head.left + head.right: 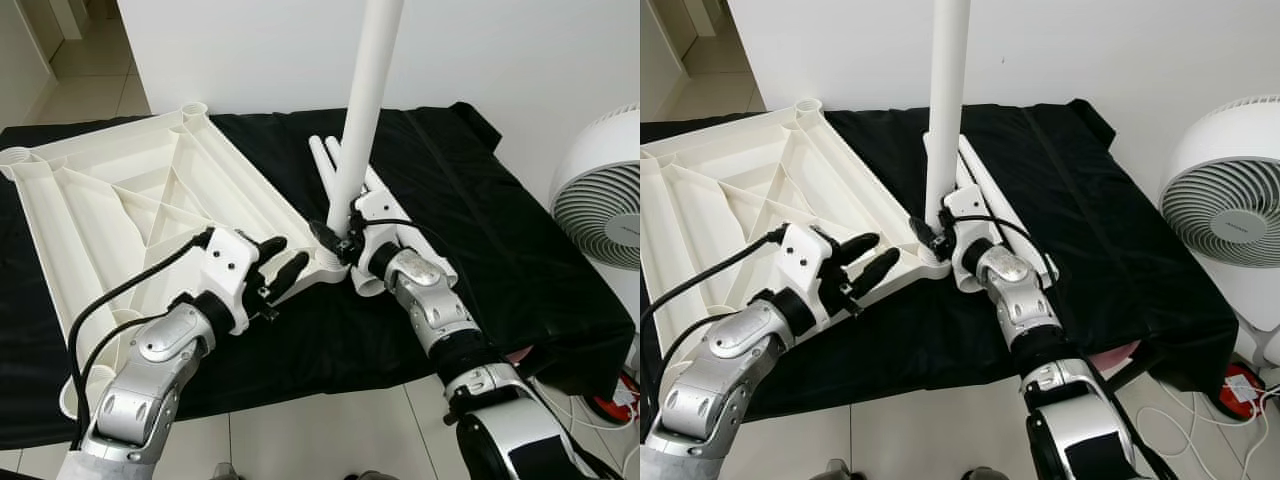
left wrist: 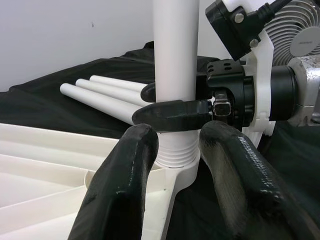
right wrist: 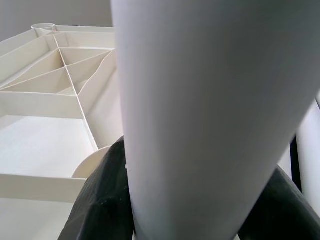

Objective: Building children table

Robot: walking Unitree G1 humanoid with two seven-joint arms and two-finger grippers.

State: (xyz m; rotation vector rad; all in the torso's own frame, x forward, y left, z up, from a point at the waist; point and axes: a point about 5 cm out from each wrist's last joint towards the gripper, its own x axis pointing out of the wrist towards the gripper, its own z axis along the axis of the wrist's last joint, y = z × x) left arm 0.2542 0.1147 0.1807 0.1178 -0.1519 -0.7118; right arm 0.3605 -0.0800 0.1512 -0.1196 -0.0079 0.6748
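White ribbed plastic tabletop (image 1: 120, 200) lies underside up; we count three spare smooth tubes (image 2: 107, 92). Our right gripper (image 1: 340, 240) clamps one upright leg (image 1: 365, 110); our left gripper (image 1: 278, 265) hovers spread.

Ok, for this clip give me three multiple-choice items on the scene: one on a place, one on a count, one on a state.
1. Where does the upright white plastic table leg stand?
A. in a corner socket of the upturned white ribbed tabletop
B. flat on the black cloth
C. on the tiled floor

2. How many loose white legs lie on the cloth behind it?
A. one
B. three
C. five

3. What is the right gripper doing?
A. hanging open, apart from the leg
B. shut on the leg near its base
C. holding the fan

Answers: 1 A, the leg's threaded end sits in the corner socket; 2 B, the left wrist view shows three tubes side by side; 3 B, its black fingers clamp the leg, while the left gripper hovers open nearby.
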